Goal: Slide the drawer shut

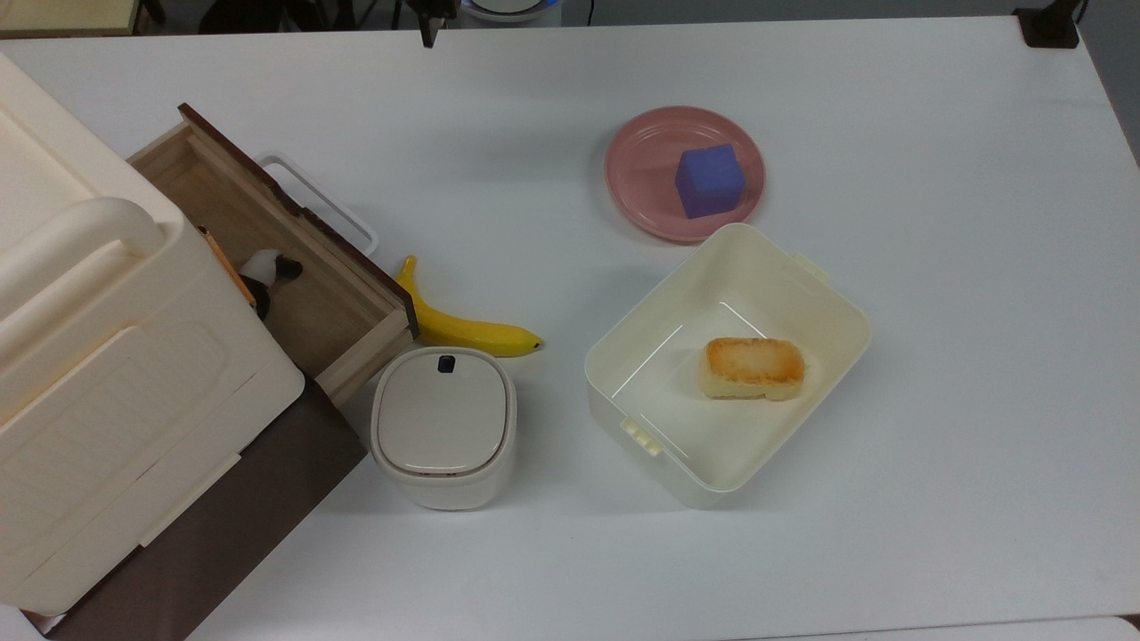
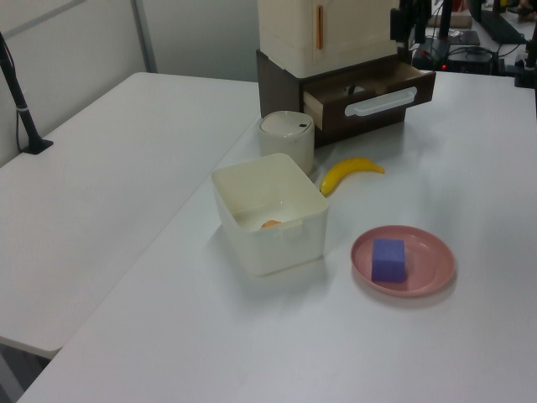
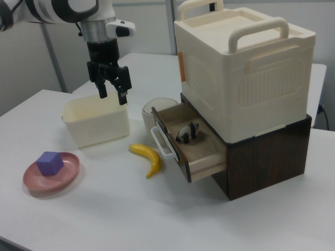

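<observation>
The drawer (image 1: 294, 258) stands pulled out of a dark brown cabinet, at the top view's left. It is a light wooden box with a dark brown front panel and a white loop handle (image 1: 317, 201). A small black-and-white toy (image 1: 268, 271) lies inside it. The right view also has the drawer (image 3: 196, 149) open. My gripper (image 3: 112, 96) hangs open and empty above the table, well apart from the drawer's front. One of its fingers (image 1: 431, 32) pokes in at the top view's upper edge. In the left view the gripper (image 2: 404, 35) is up behind the drawer (image 2: 377, 92).
A banana (image 1: 463, 328) lies just in front of the drawer's panel. A cream lidded case (image 1: 443, 425) stands beside the drawer's corner. A cream tub (image 1: 659, 298) holds a piece of bread (image 1: 753, 367). A pink plate (image 1: 641, 169) carries a blue cube (image 1: 710, 181). A large cream box (image 1: 107, 356) tops the cabinet.
</observation>
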`<move>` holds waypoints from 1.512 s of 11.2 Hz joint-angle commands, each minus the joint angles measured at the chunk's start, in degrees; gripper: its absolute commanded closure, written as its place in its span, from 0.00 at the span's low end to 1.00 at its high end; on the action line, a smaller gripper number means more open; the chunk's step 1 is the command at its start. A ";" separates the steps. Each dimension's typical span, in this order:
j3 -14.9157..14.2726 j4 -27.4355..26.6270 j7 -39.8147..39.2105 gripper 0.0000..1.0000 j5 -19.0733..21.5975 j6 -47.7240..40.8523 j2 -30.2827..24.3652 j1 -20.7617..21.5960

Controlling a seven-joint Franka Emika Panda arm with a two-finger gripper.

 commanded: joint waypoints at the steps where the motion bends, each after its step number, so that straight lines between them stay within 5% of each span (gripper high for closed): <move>1: -0.46 -2.89 -1.48 0.40 1.40 -1.82 -0.65 -0.22; 4: -0.46 -5.52 -1.66 0.96 1.84 -2.00 -0.03 -0.40; 5: -0.46 -7.28 -3.23 1.00 1.67 -1.91 -0.03 -0.31; 10: -0.55 -13.88 -4.39 1.00 0.88 1.59 -0.03 0.04; 17: -0.55 -23.29 3.07 1.00 -2.64 22.05 4.09 -0.22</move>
